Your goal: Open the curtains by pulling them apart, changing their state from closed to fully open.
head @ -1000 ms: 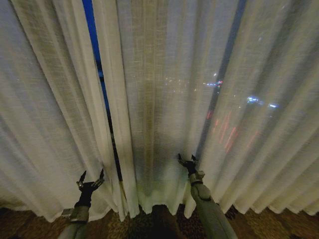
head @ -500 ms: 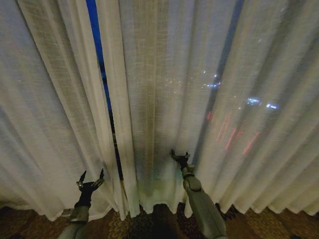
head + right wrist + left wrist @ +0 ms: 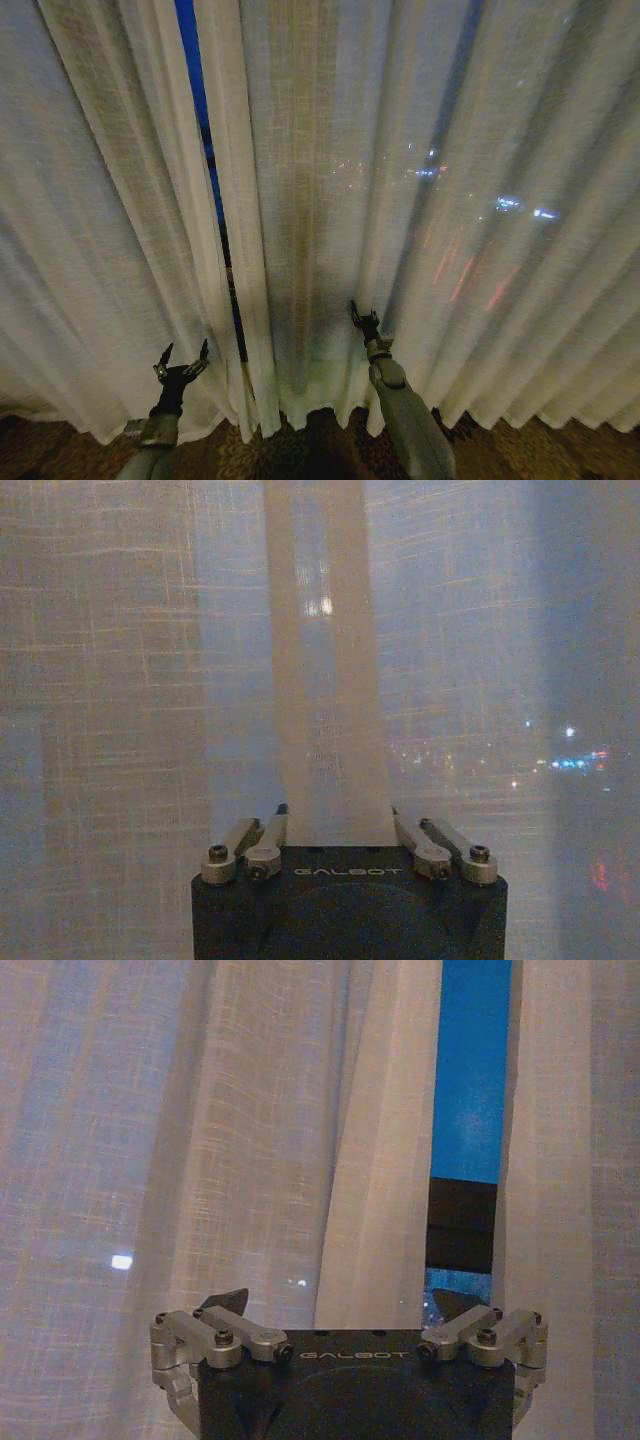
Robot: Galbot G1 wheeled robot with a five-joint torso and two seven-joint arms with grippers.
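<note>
A strip of deep blue window runs down the upper left of the head view, narrowing to a dark frame lower down. Small city lights glow at the middle right, blue-white, with reddish streaks below them. Along the bottom edge lies a dark patterned carpet.

The curtains run off the top edge. A fold shows between the right gripper fingertips; city lights behind blur.
</note>
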